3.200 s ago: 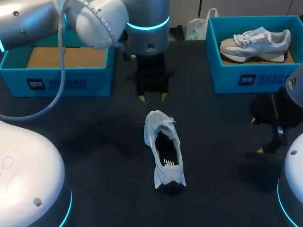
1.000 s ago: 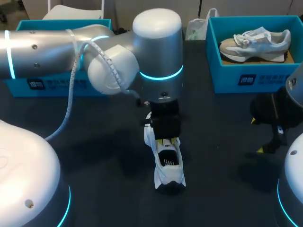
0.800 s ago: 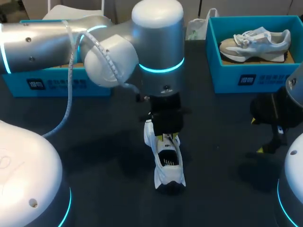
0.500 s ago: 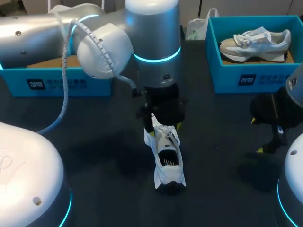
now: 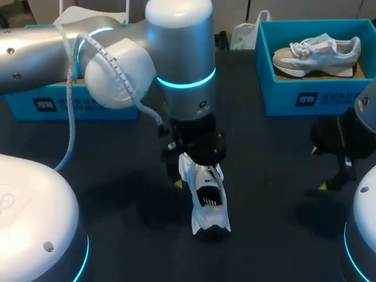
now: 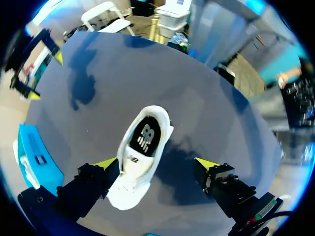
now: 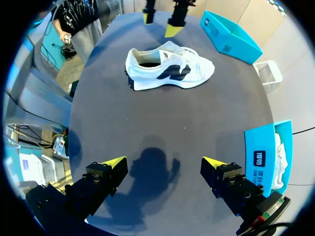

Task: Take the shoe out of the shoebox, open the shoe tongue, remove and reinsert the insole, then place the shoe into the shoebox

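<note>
From where I stand, the left gripper (image 6: 156, 163) hangs low over the white shoe (image 6: 139, 158), its fingers spread wide and closed on nothing. The shoe lies on the dark table (image 5: 117, 176) between those two yellow tips. Its forefoot is hard by one finger (image 6: 105, 164), perhaps brushing it, though I cannot be sure from the wrist view. The other finger (image 6: 207, 164) stands clear of the shoe over bare tabletop. Ahead of the fingers the shoe's mouth gapes, with the dark insole (image 6: 146, 137) showing inside.

The right gripper (image 7: 165, 162) is open too, with nothing between its fingers but table. The shoe rests on its sole well ahead of it, heel and toe pointing out to either side, and the left arm's yellow tips hang just beyond the shoe.

The empty shoebox (image 5: 88, 106) sits far behind the left gripper. A second shoebox (image 5: 317, 100), holding a grey shoe (image 5: 317, 53), stands beyond the right gripper's fingers at the table's far side.
</note>
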### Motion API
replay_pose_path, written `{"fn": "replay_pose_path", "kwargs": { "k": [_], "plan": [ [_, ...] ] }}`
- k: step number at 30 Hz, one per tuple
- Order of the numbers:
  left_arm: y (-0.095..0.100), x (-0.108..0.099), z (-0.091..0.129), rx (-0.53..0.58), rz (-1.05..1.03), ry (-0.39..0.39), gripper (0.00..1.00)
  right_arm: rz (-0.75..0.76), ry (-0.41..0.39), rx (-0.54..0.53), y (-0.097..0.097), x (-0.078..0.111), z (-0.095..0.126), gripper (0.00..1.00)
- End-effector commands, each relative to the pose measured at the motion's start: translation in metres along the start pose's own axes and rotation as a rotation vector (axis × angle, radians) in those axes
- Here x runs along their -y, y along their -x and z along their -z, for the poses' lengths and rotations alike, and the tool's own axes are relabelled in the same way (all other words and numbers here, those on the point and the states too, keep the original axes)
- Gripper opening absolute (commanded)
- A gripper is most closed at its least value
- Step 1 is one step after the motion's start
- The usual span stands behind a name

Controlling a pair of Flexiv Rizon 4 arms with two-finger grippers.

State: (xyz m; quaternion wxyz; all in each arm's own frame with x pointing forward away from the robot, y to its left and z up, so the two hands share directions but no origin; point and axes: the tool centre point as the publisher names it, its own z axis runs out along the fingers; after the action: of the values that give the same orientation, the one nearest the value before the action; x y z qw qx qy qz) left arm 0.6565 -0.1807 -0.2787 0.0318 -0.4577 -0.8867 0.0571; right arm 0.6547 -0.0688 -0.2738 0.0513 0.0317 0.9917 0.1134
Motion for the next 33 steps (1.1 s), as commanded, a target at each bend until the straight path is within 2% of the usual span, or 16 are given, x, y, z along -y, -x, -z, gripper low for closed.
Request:
{"fn": "replay_pose_path", "kwargs": {
  "k": [1,7,13,16,21,29,33],
  "plan": [
    [-0.010,0.004,0.004,0.031,0.394,0.124,1.00,0.000,-0.001,0.002,-0.001,0.000,0.000,1.00],
    [-0.010,0.004,0.004,0.031,0.394,0.124,1.00,0.000,-0.001,0.002,-0.001,0.000,0.000,1.00],
    [-0.016,0.031,-0.012,0.005,0.537,0.084,1.00,0.000,-0.001,0.002,-0.001,0.000,0.000,1.00],
    [-0.020,0.045,-0.015,0.041,0.598,0.058,1.00,0.000,-0.001,0.002,-0.001,0.000,0.000,1.00],
    [-0.024,0.055,-0.020,0.095,0.703,0.068,1.00,0.000,-0.001,0.002,-0.001,0.000,0.000,1.00],
    [-0.023,0.060,-0.033,0.124,0.812,0.031,1.00,0.000,-0.001,0.002,-0.001,0.000,0.000,1.00],
    [-0.022,0.062,-0.044,0.103,0.847,0.010,1.00,0.000,-0.001,0.002,-0.001,0.000,0.000,1.00]
  ]
}}
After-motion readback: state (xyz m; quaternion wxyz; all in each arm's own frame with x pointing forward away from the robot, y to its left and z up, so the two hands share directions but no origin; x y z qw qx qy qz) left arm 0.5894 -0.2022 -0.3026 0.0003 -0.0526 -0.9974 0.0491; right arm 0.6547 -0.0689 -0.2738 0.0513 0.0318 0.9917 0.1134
